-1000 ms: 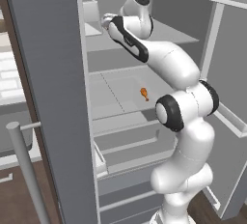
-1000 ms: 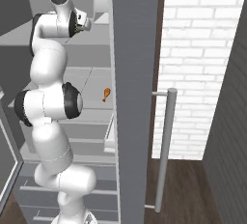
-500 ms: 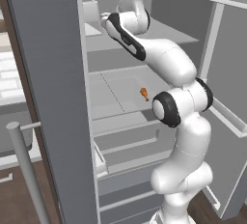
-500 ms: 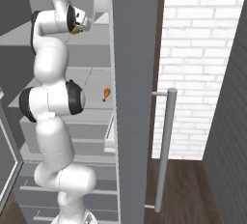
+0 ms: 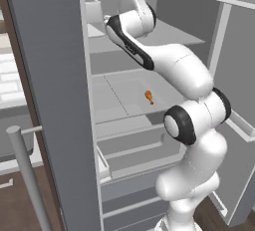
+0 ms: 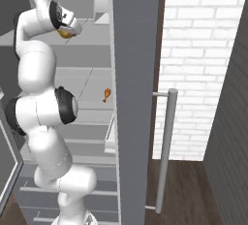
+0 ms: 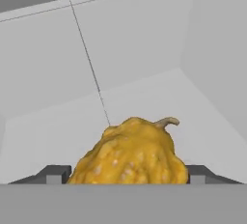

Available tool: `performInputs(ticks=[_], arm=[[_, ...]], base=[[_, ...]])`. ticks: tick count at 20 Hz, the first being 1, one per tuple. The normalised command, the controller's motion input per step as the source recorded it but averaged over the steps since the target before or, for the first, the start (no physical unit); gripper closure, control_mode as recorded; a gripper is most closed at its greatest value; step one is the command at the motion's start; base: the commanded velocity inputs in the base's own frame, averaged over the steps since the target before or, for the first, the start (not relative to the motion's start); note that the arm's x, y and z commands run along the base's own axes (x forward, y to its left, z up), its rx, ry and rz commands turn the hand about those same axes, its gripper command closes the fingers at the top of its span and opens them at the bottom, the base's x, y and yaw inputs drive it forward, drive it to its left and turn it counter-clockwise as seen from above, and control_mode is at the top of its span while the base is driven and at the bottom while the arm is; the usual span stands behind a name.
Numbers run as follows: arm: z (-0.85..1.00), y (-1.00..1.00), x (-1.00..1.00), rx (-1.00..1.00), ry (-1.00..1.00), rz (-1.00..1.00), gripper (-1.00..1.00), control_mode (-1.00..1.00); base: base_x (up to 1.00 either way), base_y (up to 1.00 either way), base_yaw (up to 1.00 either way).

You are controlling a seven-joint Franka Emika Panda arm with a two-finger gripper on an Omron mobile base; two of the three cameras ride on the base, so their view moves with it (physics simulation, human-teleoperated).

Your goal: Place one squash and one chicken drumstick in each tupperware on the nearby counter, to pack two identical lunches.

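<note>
Yellow-orange squash sits squarely between the tool's fingertips, stem pointing up-right. Jaws wide, flanking it; firm grip not confirmed

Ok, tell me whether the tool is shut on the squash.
Shut on it: in the hand view the squash fills the gap between both fingertips of the tool.

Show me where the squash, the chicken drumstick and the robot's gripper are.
squash [image 7: 132,153]: hand view, bumpy yellow body.
chicken drumstick [image 5: 148,95]: left base view, meaty end.
gripper [image 7: 126,172]: hand view, between the fingertips, around the squash.
</note>
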Motion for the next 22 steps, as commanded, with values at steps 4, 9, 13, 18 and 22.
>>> performInputs(ticks=[4,9,13,18,22], arm=[[-0.02,-0.18,-1.00,0.00,-0.09,-0.01,1.00,-1.00],[0.00,-0.33,-1.00,0.02,0.00,0.00,1.00,-1.00],[0.00,-0.29,-1.00,0.00,0.01,0.00,1.00,-1.00],[-0.27,-0.36,-1.00,0.00,0.06,0.13,1.00,-1.00],[-0.47,-0.44,-1.00,0.00,0.03,0.34,1.00,-1.00]], base=[[0.00,0.00,0.00],[0.00,0.00,0.00],[0.00,0.00,0.00],[0.00,0.00,0.00],[0.00,0.00,0.00]])
